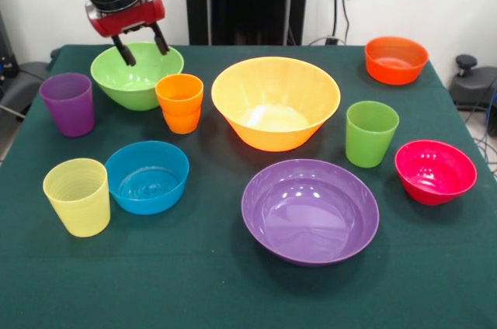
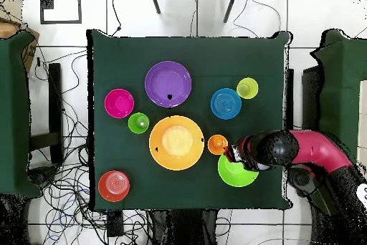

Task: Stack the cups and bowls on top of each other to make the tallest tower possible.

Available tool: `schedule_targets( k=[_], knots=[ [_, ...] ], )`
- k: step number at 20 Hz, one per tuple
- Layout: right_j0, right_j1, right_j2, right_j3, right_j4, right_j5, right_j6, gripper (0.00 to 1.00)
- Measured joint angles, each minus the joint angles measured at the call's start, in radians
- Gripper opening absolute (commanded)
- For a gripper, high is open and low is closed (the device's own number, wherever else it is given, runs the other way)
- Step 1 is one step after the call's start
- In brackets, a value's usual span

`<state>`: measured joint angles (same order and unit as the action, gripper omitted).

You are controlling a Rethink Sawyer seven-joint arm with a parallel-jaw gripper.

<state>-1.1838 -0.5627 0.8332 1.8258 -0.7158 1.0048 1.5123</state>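
Jaws (image 1: 142,47) hang spread and empty over the light green bowl (image 1: 137,77), likely lining up on its rim; nothing is stacked yet.

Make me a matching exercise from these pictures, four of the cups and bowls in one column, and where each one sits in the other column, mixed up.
Places as seen in the front view.

Column one:
1. light green bowl
2. orange-red bowl
3. pale yellow cup
4. purple bowl

Column two:
A. far right corner of the table
B. directly under the open pincer
C. near side, in front of the large orange-yellow bowl
D. near left, beside the blue bowl

Pairs: 1-B, 2-A, 3-D, 4-C
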Motion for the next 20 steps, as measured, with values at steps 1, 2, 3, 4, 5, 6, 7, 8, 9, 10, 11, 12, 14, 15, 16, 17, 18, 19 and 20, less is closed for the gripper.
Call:
schedule_targets(
  k=[1, 2, 3, 4, 5, 6, 7, 8, 9, 10, 11, 12, 14, 15, 16, 17, 18, 19, 20],
  knots=[
    [0.001, 0.000, 0.004, 0.000, -0.001, 0.000, -0.009, 1.00],
    [0.002, 0.000, 0.005, 0.000, -0.001, 0.000, -0.014, 1.00],
    [0.003, 0.000, 0.008, 0.000, -0.001, 0.000, -0.018, 1.00],
    [0.003, 0.000, 0.009, 0.000, -0.001, 0.000, -0.021, 1.00],
    [0.004, 0.000, 0.015, 0.000, -0.001, 0.000, -0.030, 1.00],
    [0.005, 0.000, 0.017, 0.000, -0.001, 0.000, -0.033, 1.00],
    [0.005, 0.000, 0.020, 0.000, -0.001, 0.000, -0.037, 1.00],
    [0.005, 0.000, 0.022, 0.000, -0.001, 0.000, -0.039, 1.00],
    [0.005, 0.000, 0.025, 0.000, -0.001, 0.000, -0.042, 1.00],
    [0.005, 0.000, 0.030, 0.000, -0.001, 0.000, -0.047, 1.00],
    [0.005, 0.000, 0.037, 0.000, -0.002, 0.000, -0.056, 1.00],
    [0.005, 0.000, 0.040, 0.000, -0.002, 0.000, -0.060, 1.00],
    [0.004, 0.000, 0.053, 0.000, -0.004, 0.000, -0.084, 1.00],
    [0.003, 0.000, 0.055, 0.001, -0.004, 0.000, -0.093, 1.00],
    [0.003, 0.000, 0.057, 0.001, -0.005, 0.000, -0.098, 1.00],
    [0.000, 0.000, 0.064, 0.001, -0.006, 0.002, -0.121, 1.00],
    [-0.003, 0.000, 0.069, 0.001, -0.006, 0.005, -0.141, 1.00],
    [-0.004, 0.000, 0.071, 0.001, -0.007, 0.006, -0.151, 1.00],
    [-0.005, 0.000, 0.073, 0.001, -0.007, 0.007, -0.161, 1.00]
  ],
)
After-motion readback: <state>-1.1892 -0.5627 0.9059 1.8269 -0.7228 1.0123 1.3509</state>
